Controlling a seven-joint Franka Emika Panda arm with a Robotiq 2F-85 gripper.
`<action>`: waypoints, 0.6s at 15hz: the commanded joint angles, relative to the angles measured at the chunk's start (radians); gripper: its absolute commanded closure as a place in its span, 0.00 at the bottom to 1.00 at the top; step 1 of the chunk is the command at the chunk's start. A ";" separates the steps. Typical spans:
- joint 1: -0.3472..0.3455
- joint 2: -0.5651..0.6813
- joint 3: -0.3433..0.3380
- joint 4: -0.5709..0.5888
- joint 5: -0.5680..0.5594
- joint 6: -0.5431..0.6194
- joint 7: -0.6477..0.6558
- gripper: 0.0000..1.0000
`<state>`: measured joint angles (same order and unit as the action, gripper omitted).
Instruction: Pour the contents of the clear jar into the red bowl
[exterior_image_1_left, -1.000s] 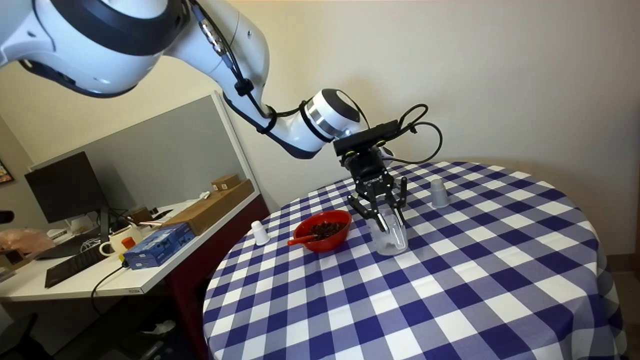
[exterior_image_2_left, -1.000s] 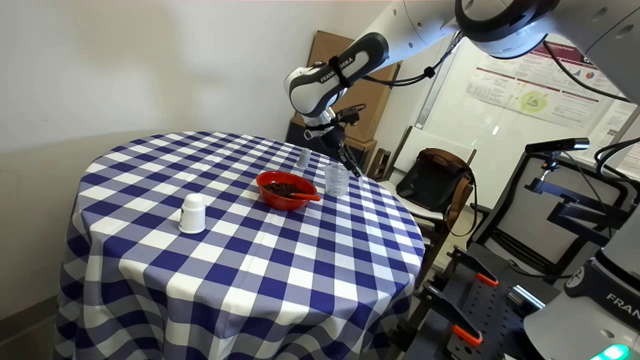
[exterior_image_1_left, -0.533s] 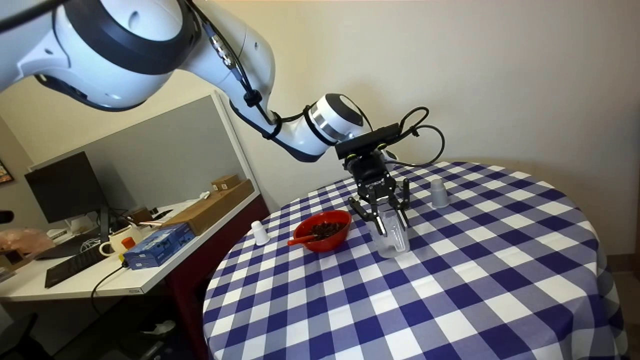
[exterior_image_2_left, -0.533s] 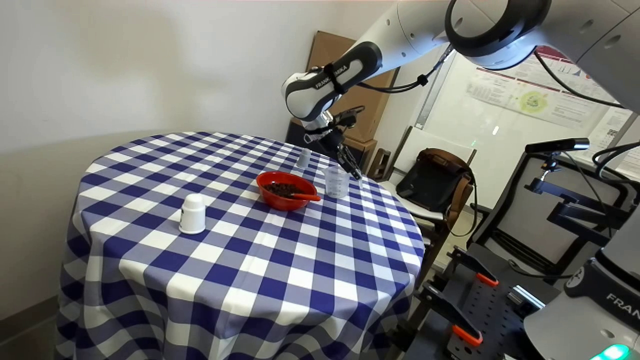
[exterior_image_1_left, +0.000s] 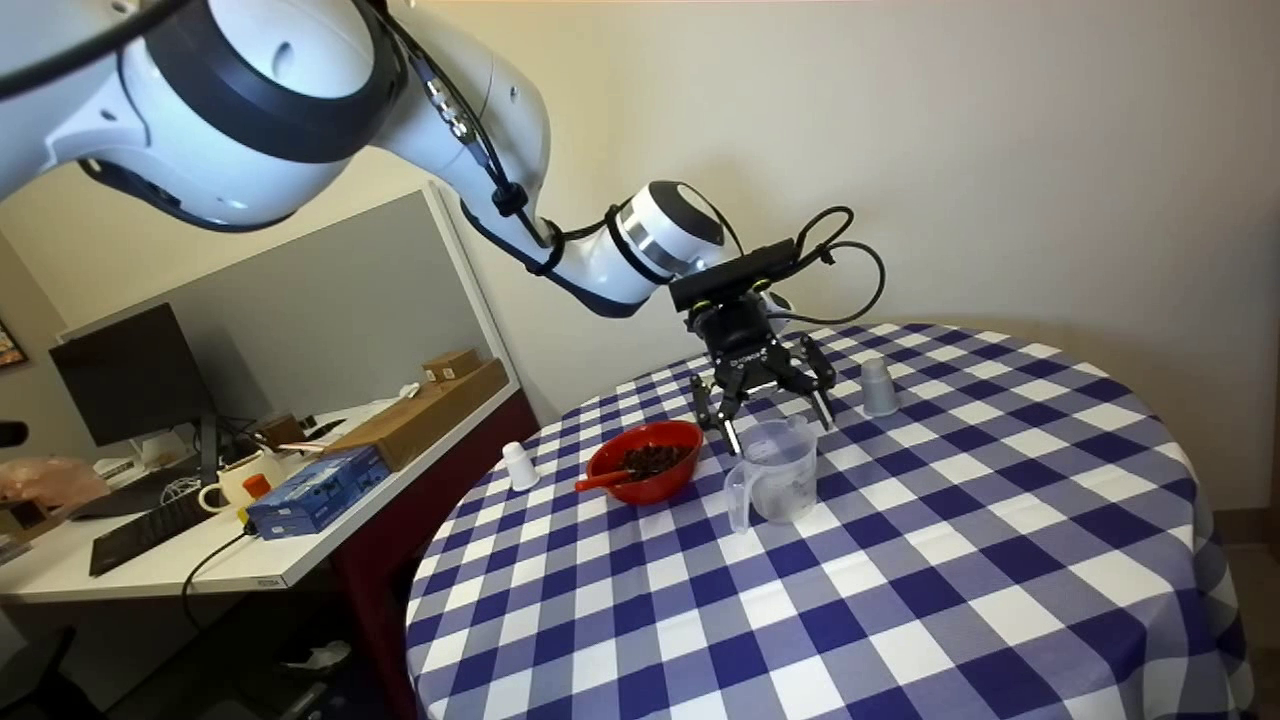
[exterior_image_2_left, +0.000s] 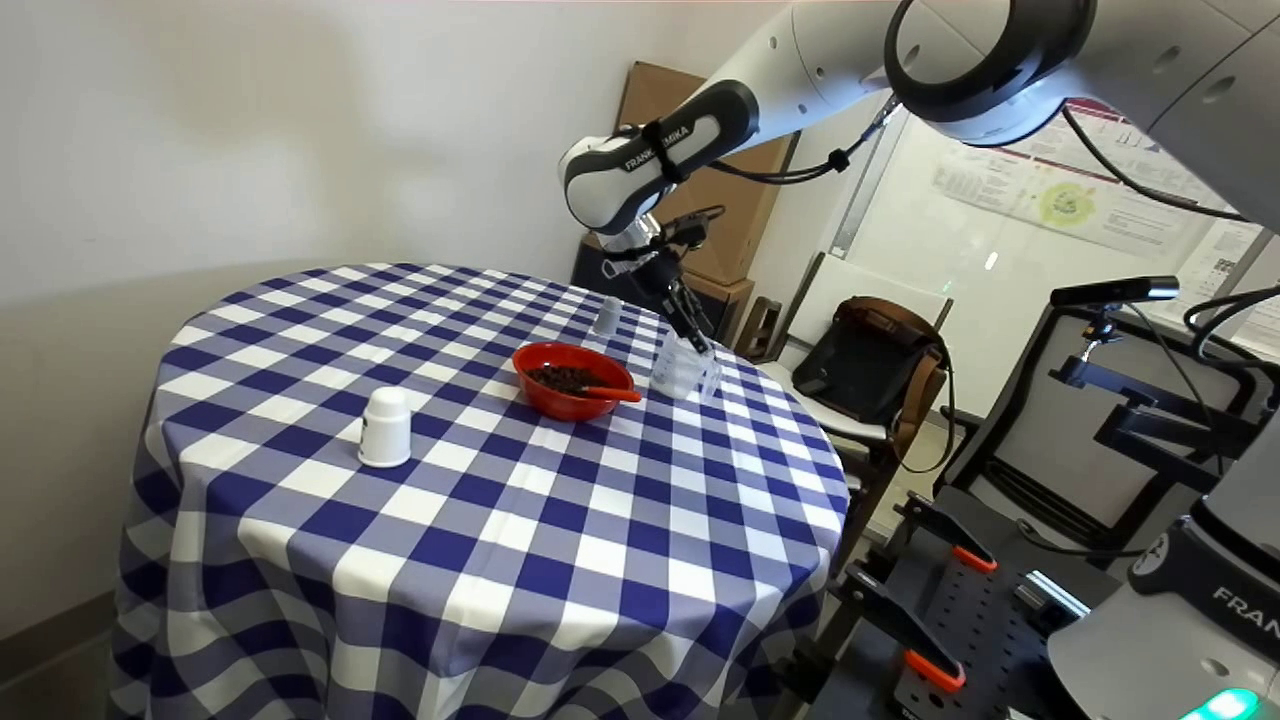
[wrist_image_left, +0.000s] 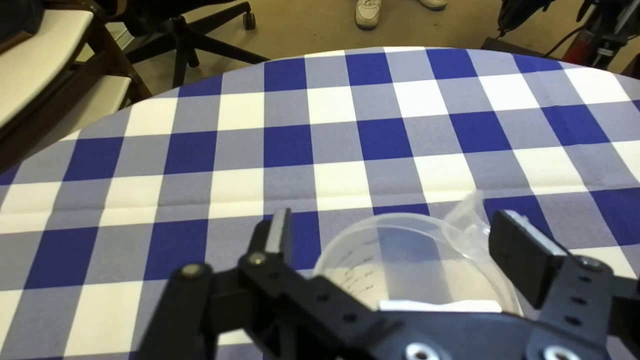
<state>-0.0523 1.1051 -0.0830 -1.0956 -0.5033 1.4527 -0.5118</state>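
Note:
The clear jar rests on the checked cloth with its handle toward the camera in an exterior view. Marks line its wall, and the cloth shows through its bottom in the wrist view, where no contents are visible. My gripper is spread open over the jar's rim, one finger either side. The right-hand pad is close to the handle; I cannot tell whether they touch. The red bowl sits beside the jar in both exterior views, holding dark brown bits and a red spoon.
An upturned white cup stands on the far side of the bowl from the jar. A greyish cup is behind the jar. The round table's edge lies beyond the jar in the wrist view, with chairs past it.
The gripper's fingers have spread apart and let go of the jar. The jar has turned, bringing its handle into clear view. The arm dipped slightly, then rose a little.

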 joint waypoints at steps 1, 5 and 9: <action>0.001 -0.033 0.018 0.030 0.039 -0.038 0.002 0.00; 0.015 -0.124 0.039 0.013 0.098 -0.079 0.066 0.00; 0.028 -0.224 0.068 0.004 0.239 -0.152 0.259 0.00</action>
<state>-0.0311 0.9574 -0.0360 -1.0682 -0.3616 1.3622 -0.3806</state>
